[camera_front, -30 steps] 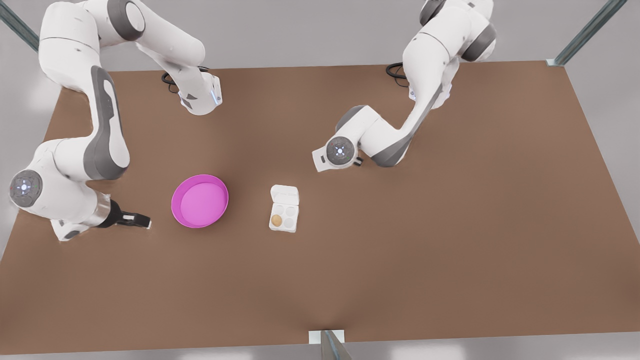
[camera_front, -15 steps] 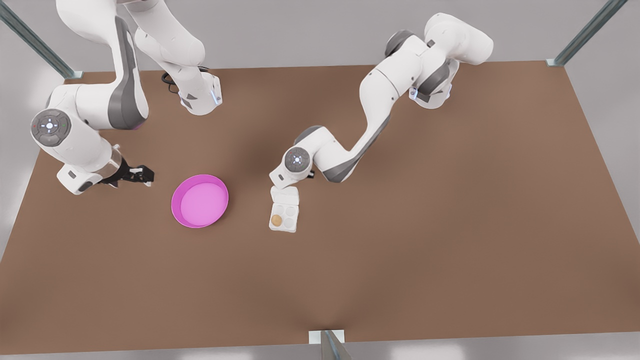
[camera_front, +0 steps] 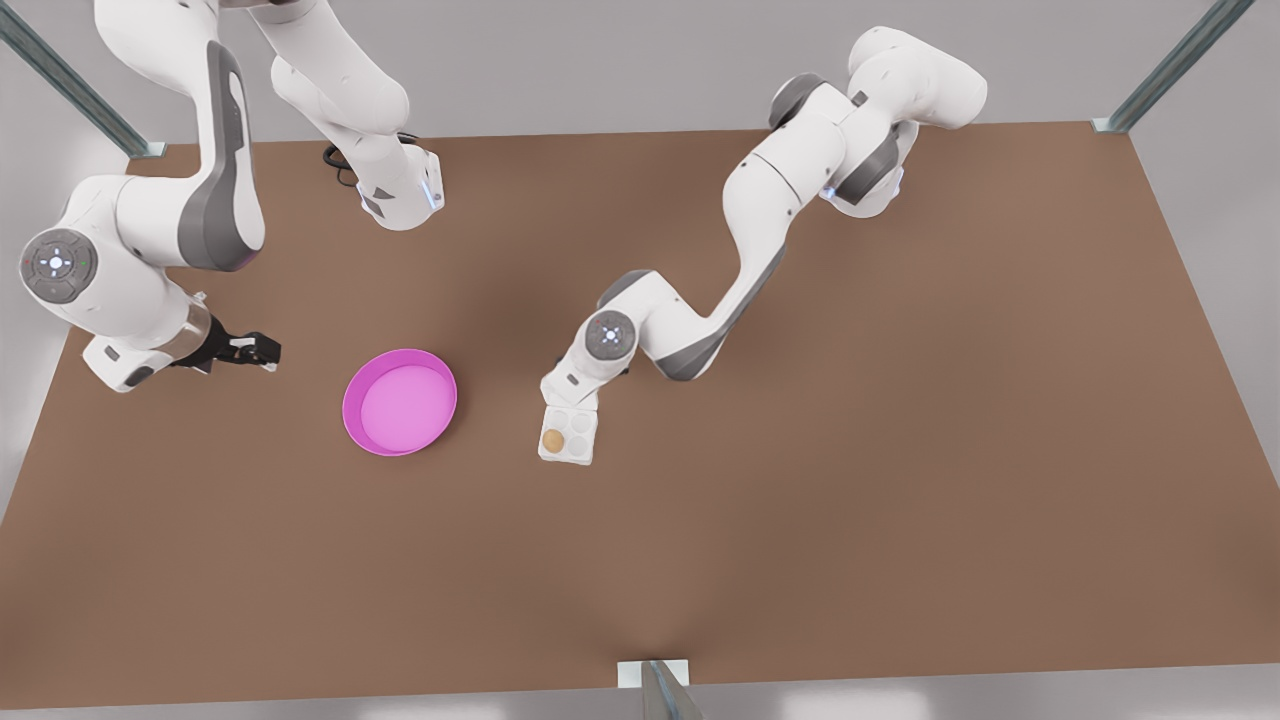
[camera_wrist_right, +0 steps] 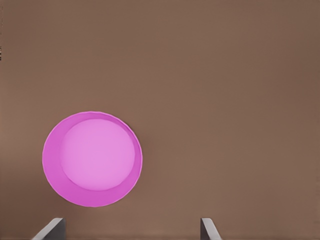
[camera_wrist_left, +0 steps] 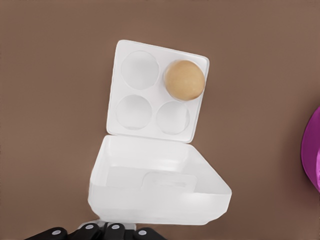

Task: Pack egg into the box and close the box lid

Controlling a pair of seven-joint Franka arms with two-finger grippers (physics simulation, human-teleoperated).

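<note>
Table (camera_front: 900,450): brown, flat, bearing everything listed below.

Right arm: waiting well away from the box (camera_front: 568,438), on the far side of the plate from it. Right gripper (camera_front: 247,350) high over the table, pointing toward the plate, fingers (camera_wrist_right: 51,229) spread wide with nothing between them.

Left arm: folded down toward the box, by far the nearer of the two. Left gripper (camera_front: 568,392) directly above the lid end of the box. Grip state not determinable.

Pink plate (camera_front: 352,385): round and vacant, near the box on the front view's left, apart from it.

Box: white, four cups, tray flat on the table, still uncovered.

Box lid (camera_wrist_left: 160,185): smooth white shell hinged along the tray edge nearest the left gripper, lying between that gripper and the cups. Seemingly tipped up from flat; exact angle unclear. Hinge line crosswise to the gripper's line of approach, free edge at the gripper's side.

Egg (camera_front: 552,439): tan-brown, seated in one cup (camera_wrist_left: 184,80) of the row farthest from the hinge, at the corner toward the plate.

Judgement: packing done, closing left. Coming move likely a swing of the free edge up and over the hinge onto the tray, away from the left gripper. Risk: tray sliding or lid slipping off the gripper.
</note>
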